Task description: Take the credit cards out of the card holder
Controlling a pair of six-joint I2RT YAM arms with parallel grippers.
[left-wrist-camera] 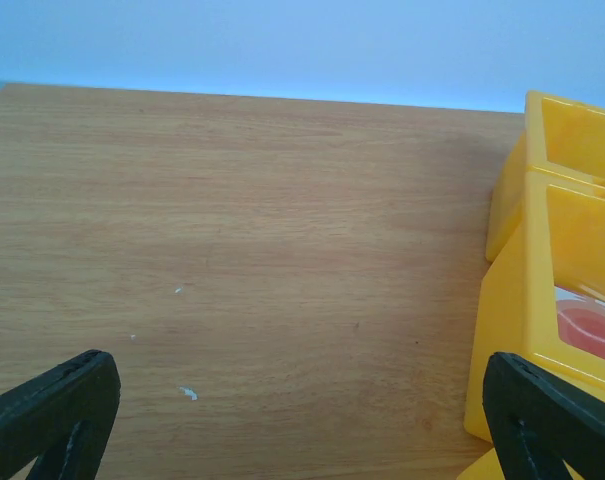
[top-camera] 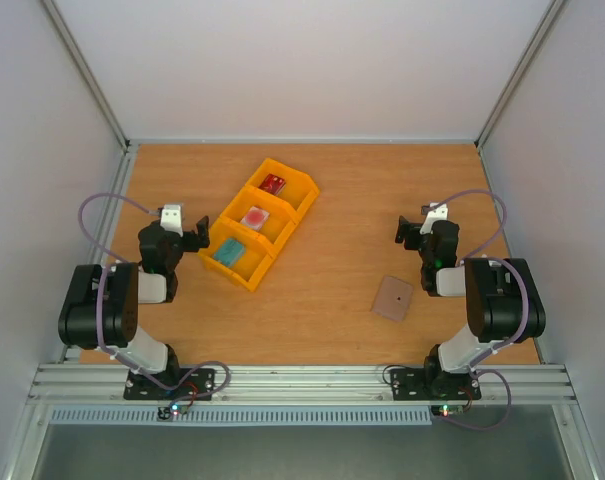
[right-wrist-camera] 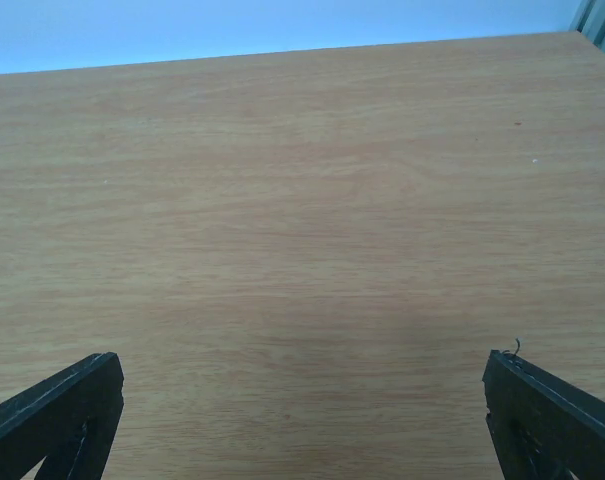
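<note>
Taupe-brown and folded shut, the card holder (top-camera: 393,297) is laid flat on the bench (top-camera: 322,310), well to the right of the yellow tray (top-camera: 225,271) and nearer than it. The left jaws are held wide open and empty just left of the tray. The right jaws are spread as wide, also empty, well to its right. In the tray, the teal card (top-camera: 231,252) is lodged in the nearest compartment, the whitish-pink card (top-camera: 255,217) in the middle, the dark red card (top-camera: 273,184) in the farthest.

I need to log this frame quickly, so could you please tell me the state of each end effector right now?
Left end effector: open, holding nothing.
Right end effector: open, holding nothing.
</note>
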